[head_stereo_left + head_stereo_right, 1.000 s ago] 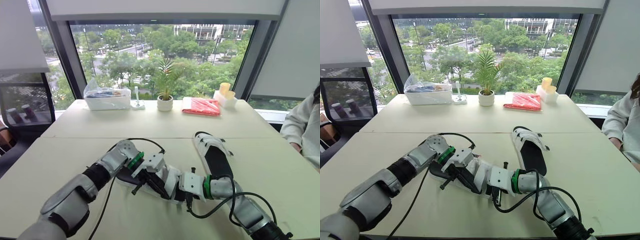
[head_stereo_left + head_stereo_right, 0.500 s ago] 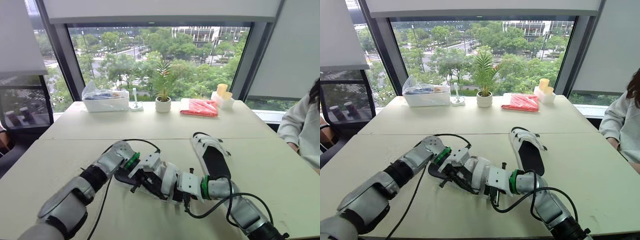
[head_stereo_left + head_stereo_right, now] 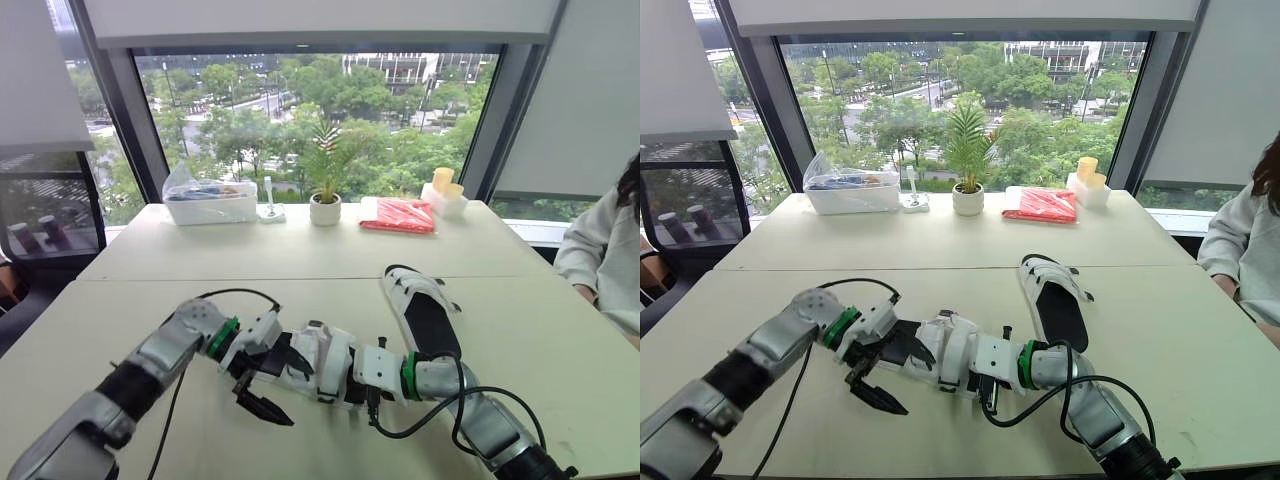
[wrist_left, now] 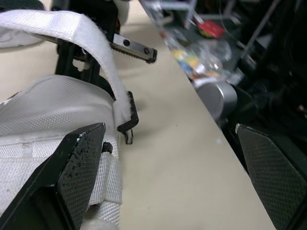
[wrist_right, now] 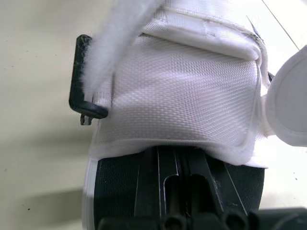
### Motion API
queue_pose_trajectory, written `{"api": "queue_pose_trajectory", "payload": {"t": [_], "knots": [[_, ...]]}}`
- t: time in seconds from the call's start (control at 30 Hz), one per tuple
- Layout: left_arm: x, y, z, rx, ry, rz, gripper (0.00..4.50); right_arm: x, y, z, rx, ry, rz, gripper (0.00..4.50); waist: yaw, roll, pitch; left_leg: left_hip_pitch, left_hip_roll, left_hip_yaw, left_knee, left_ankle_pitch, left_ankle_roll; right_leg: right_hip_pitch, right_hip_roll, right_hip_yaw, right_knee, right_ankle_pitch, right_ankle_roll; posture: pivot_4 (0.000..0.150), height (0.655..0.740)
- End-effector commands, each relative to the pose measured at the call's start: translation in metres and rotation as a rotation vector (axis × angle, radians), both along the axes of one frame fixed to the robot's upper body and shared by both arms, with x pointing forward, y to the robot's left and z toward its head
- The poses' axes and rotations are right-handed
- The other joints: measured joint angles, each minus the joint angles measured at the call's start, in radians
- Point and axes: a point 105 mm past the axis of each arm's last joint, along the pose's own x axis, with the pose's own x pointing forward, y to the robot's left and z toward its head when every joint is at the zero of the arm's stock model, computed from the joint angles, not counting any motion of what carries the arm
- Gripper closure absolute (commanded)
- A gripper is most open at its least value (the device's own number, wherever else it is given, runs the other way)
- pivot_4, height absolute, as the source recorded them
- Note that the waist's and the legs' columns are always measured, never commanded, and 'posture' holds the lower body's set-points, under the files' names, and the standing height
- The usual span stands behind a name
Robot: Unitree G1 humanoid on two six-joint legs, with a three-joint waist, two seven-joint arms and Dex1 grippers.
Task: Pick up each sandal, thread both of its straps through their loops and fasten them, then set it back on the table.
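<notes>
Sandal [image 3: 312, 358] lies just beside the left tool [image 3: 264, 404], its fingers spread wide.

The left arm [image 3: 150, 362] and right arm [image 3: 490, 425] wear silver-grey shells with black joint bands. Green rings [image 3: 222, 338] circle both wrists beside white housings [image 3: 258, 330]. Black cables [image 3: 228, 294] loop off. The left claw [image 3: 265, 408] has black fingers [image 4: 79, 165] with diamond-knurled faces.
</notes>
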Motion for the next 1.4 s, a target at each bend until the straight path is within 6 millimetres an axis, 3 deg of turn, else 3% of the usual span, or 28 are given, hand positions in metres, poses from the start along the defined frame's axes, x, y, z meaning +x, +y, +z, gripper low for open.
{"api": "queue_pose_trajectory", "payload": {"t": [0.03,0.13,0.27,0.47,0.7,0.87,1.1,1.4], "knots": [[-0.01,-0.001,-0.011,0.005,0.057,0.04,0.04,-0.038,-0.003,-0.07,-0.142,0.267,0.046,4.5,0.0,0.0,0.0,0.0,0.0,0.0,0.0,0.0,0.0,0.0,0.0,0.0,0.0,0.0,0.0,0.15,0.7374],[-0.013,-0.003,-0.007,-0.04,0.073,0.071,0.04,-0.039,-0.004,-0.07,-0.143,0.268,0.046,4.5,0.0,0.001,0.0,0.0,0.0,0.0,0.0,0.0,0.0,0.0,0.0,0.0,0.0,0.0,0.0,0.15,0.7374],[-0.008,-0.016,0.013,-0.193,0.066,0.138,0.04,-0.039,-0.004,-0.07,-0.143,0.272,0.049,4.5,0.003,0.001,0.0,0.0,0.0,0.0,0.0,0.0,0.0,0.0,-0.001,0.0,0.0,0.0,0.0,0.15,0.7374],[0.0,-0.023,0.023,-0.234,0.024,0.16,0.04,-0.038,-0.004,-0.07,-0.147,0.266,0.057,4.5,0.002,0.001,-0.001,0.0,0.0,-0.001,0.0,0.0,0.0,0.0,-0.001,0.0,0.0,0.0,-0.001,0.15,0.7374],[-0.024,-0.002,-0.001,-0.064,0.143,0.096,0.04,-0.038,-0.004,-0.07,-0.145,0.268,0.052,4.5,0.001,0.002,0.0,0.0,0.0,-0.001,-0.001,0.0,0.0,-0.001,-0.001,0.0,0.0,0.0,-0.002,0.15,0.7374],[-0.03,0.007,-0.012,-0.021,0.166,0.123,0.04,-0.04,-0.004,-0.072,-0.142,0.273,0.051,4.5,0.002,0.002,0.0,0.0,0.0,-0.001,-0.001,0.0,0.0,-0.001,-0.002,0.0,0.0,-0.002,-0.005,0.15,0.7374],[-0.022,-0.004,-0.027,-0.052,0.125,0.199,0.04,-0.039,-0.003,-0.072,-0.143,0.274,0.05,4.5,0.002,0.002,0.0,0.0,0.0,-0.001,-0.002,0.0,0.0,-0.001,-0.003,0.0,0.0,-0.002,-0.007,0.15,0.7374],[-0.013,-0.016,-0.022,-0.128,0.051,0.247,0.04,-0.04,-0.006,-0.072,-0.151,0.274,0.047,4.5,0.006,0.002,0.0,-0.001,0.001,-0.001,-0.002,0.0,-0.001,-0.002,-0.004,0.0,-0.001,-0.002,-0.008,0.15,0.7374]]}}
